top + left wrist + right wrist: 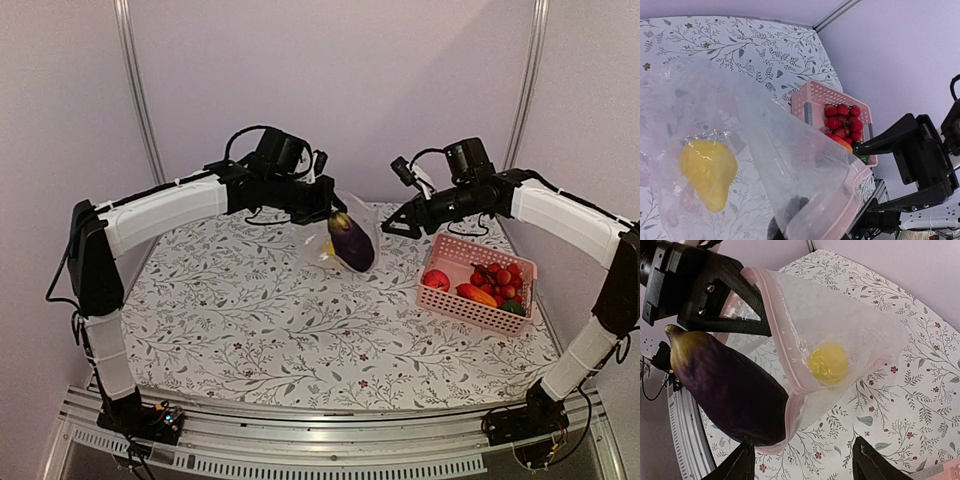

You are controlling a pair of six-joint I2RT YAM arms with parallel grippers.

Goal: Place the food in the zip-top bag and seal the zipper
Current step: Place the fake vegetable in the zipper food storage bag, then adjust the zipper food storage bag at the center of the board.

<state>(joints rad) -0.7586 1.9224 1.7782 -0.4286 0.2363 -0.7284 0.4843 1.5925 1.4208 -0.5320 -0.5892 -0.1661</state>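
**Bagging in progress: one item in, one at the mouth, the rest in the basket**

Progress, as judged: early to middle. Zipper not closed; most of the food has not been moved.

1. Zip-top bag [860, 325]. Clear, crinkled, held up above the far middle of the counter [250, 330] with its mouth turned to the right. The left pincer [325, 212] is pinching the rim at the top.
   - Contents: one yellow pear [827, 362], lying low inside.
   - At the mouth: the purple eggplant [725, 385], tilted with its stem end up. Its lower end appears to sit behind the pink rim and most of its body is outside. How deep it has gone cannot be told.
   - Zipper [781, 360]: pale pink strip along the mouth edge, parted and bowed open.

2. Pink basket [465, 305]. Lattice sided, on the counter at the right, well apart from the bag.
   - Contents: a cluster of red round pieces [503, 278], an orange-red piece [478, 294] and a green piece [514, 307], the last mostly hidden.

3. Right pincer [397, 226]. Spread and holding nothing, just right of the bag mouth and close beside the eggplant, not gripping it.

Left to do, as judged: get the eggplant fully inside, carry over the red, orange-red and green pieces, then press the zipper shut along its whole length.
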